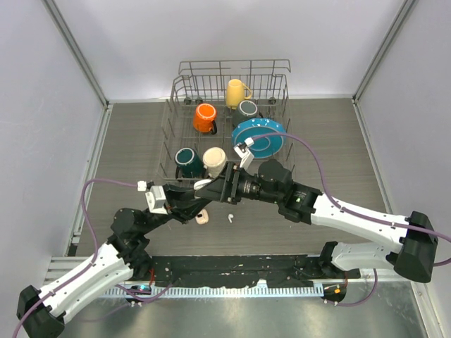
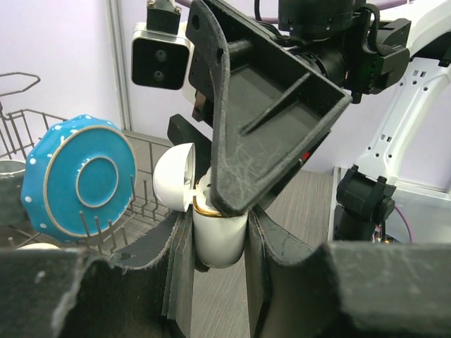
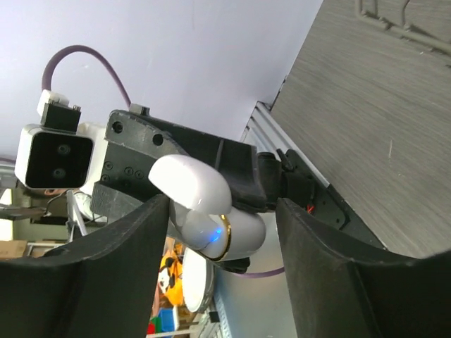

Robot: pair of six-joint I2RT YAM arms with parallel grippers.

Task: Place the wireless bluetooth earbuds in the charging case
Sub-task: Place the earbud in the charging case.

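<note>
Grey desk (image 1: 338, 155) carries one loose earbud (image 1: 230, 218) just below the frame's centre, so insertion looks unfinished. Raised mid-frame, the left claw (image 2: 219, 243) is clamped on the open-lidded charging case (image 2: 220, 248). The right claw (image 3: 220, 215), its arm stretched across toward frame left, straddles the case with jaws apart, holding nothing visible.

Small white earbud (image 1: 230, 218) on the table (image 1: 141, 141)

Overhead view onto table (image 1: 127, 141), close wrist views facing each other, sharing charging case (image 2: 220, 239)
</note>
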